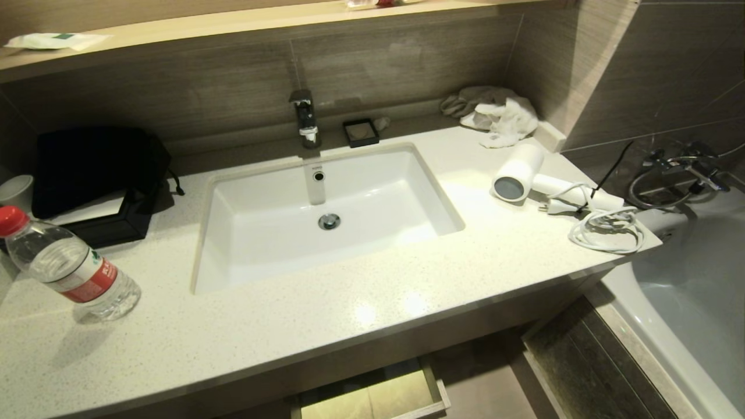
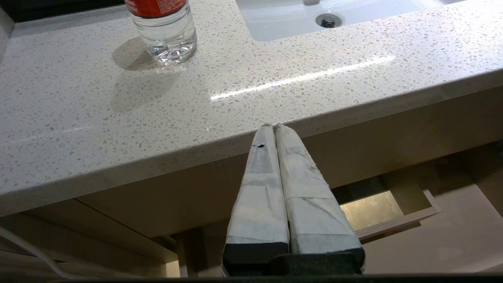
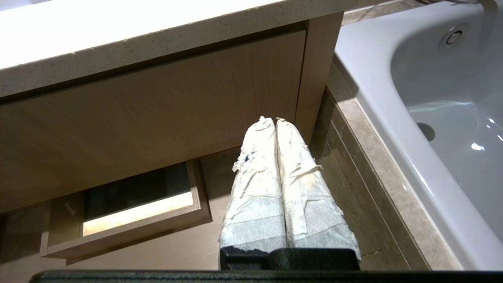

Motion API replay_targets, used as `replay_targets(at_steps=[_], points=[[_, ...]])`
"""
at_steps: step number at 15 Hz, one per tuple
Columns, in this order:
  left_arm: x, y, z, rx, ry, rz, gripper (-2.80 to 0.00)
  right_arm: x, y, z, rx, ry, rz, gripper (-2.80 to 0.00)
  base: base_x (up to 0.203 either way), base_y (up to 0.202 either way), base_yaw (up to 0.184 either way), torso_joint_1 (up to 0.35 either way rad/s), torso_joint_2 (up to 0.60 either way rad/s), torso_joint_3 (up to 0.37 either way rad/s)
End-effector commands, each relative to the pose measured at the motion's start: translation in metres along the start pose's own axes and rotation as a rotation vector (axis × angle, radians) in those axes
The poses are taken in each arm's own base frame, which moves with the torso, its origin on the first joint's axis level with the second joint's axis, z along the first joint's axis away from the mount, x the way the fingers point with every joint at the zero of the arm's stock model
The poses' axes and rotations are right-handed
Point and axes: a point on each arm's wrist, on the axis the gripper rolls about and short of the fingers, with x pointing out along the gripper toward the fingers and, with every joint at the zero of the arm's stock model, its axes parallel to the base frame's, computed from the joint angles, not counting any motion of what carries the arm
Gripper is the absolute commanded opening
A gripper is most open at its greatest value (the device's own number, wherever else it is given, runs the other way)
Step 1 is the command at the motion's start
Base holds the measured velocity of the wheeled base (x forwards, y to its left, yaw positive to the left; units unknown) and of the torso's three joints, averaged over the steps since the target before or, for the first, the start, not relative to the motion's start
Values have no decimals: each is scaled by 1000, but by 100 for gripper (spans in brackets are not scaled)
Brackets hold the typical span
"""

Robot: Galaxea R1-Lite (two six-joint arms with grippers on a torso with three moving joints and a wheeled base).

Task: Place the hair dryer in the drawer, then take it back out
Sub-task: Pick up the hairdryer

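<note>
- One hair dryer (image 1: 518, 173) lies on the countertop (image 1: 349, 314), at its far right end, barrel pointing its dark round face toward the front edge; its handle runs off toward the bathtub (image 1: 692, 302) and its coiled cord (image 1: 608, 230) sits just beside it.
- One drawer (image 1: 372, 398) is pulled partly out below the counter's front edge, its pale inside showing.
- Two grippers, both below counter level and neither seen from the head camera.
- The left gripper (image 2: 274, 126) has its two taped fingers pressed together with nothing between them; the tips sit just before the counter's front edge, though whether they touch it I cannot tell.
- The right gripper (image 3: 271, 120) likewise has its fingers closed flat against each other, empty, in front of the wood-grain panel (image 3: 157, 106) under the counter.
- From the right gripper the drawer lies lower and off to one side; the hair dryer is above it, up on the counter, out of the wrist view.
- One water bottle (image 1: 67, 265) with a red cap stands on the counter beyond the left gripper.
- One sink (image 1: 326, 215) with one faucet (image 1: 305, 119) lies in the counter's middle.
- A black bag (image 1: 96, 171) on a black tray, a white cup (image 1: 16, 192), a small dark dish (image 1: 361, 132) and crumpled towels (image 1: 495, 113) sit toward the back wall.
</note>
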Motion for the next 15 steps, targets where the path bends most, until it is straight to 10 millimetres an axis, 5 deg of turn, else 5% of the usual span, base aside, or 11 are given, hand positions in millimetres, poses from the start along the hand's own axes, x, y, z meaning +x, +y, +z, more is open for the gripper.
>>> replay_targets(at_steps=[1, 15], points=[[0, 0, 0, 0, 0, 0, -280, 0, 0, 0, 2, -1, 2, -280, 0, 0, 0, 0, 0, 0], [0, 0, 0, 0, 0, 0, -280, 0, 0, 0, 2, 1, 1, -280, 0, 0, 0, 124, -313, -186]])
